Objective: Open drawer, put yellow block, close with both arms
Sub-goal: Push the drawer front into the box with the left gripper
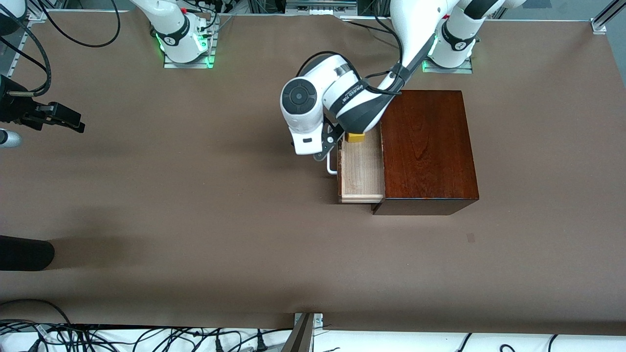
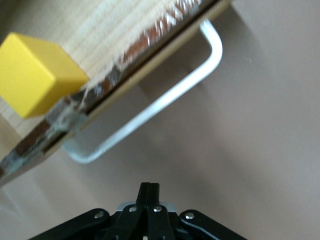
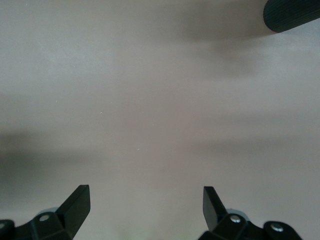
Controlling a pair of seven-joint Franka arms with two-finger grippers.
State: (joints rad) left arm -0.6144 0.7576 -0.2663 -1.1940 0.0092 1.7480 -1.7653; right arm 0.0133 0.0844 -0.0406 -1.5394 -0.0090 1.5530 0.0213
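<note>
A robotics lab, by every sign. Two white arms (image 1: 342, 98) stand bolted on metal base plates (image 1: 188, 61) at the edge of a table (image 1: 195, 220) covered in plain brown sheeting, green status lights glowing at their bases. Loose black cables (image 1: 146, 340) trail along the table's edges (a tangle of them nearest the front camera), and aluminium framing (image 1: 599, 22) shows at a corner.
</note>
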